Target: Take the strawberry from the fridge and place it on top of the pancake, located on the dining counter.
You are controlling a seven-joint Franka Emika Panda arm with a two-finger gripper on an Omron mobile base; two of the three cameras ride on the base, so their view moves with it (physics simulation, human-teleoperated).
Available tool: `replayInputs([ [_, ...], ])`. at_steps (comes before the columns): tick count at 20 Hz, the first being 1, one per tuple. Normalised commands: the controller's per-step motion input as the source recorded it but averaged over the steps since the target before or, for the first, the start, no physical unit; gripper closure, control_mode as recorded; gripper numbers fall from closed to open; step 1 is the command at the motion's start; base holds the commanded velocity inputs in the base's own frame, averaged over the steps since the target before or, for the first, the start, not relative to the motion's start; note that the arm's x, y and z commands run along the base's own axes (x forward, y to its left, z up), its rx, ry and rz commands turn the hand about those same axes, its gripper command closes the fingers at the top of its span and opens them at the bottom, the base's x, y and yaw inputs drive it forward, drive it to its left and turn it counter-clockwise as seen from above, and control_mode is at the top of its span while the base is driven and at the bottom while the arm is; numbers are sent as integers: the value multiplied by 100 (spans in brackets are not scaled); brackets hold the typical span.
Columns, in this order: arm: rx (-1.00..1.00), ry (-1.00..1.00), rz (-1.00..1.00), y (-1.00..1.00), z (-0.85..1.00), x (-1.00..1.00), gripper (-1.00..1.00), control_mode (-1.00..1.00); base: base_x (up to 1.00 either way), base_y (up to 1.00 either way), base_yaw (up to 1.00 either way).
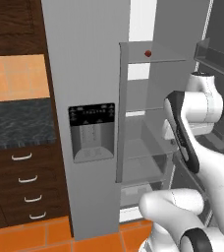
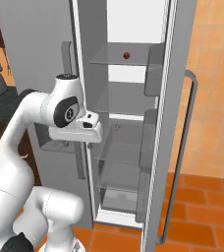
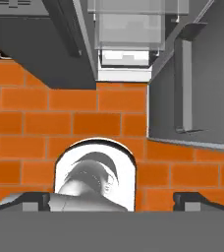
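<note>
On an upper shelf of the open fridge (image 2: 133, 123), the strawberry (image 2: 126, 55) sits well above the downward-pointing gripper (image 3: 112, 197), jaws wide open and empty.

Kitchen: fridge (image 1: 92, 74), drawer cabinets (image 1: 25, 187), black countertop (image 1: 18, 123).

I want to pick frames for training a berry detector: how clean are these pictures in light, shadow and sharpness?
Left base view: flat, even rendered light, no glare; the strawberry is a tiny, soft dark-red dot on the fridge's upper glass shelf. Right base view: same even light, shelves translucent, strawberry slightly clearer. Hand view: looks down at the orange tiled floor, sharp, faint shading.
</note>
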Motion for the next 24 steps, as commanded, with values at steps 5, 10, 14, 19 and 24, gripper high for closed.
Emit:
replayInputs([
  [5, 3, -57, -28, 82, 0, 0, -100, -100, 0, 0, 0],
  [10, 0, 0, -10, 2, 0, 0, -100, -100, 0, 0, 0],
  [14, 0, 0, 4, 0, -10, -15, -100, -100, 0, 0, 0],
  [19, 0, 1, 13, 10, -9, -21, -100, -100, 0, 0, 0],
  [24, -8, 0, 15, 20, -30, -23, -100, -100, 0, 0, 0],
])
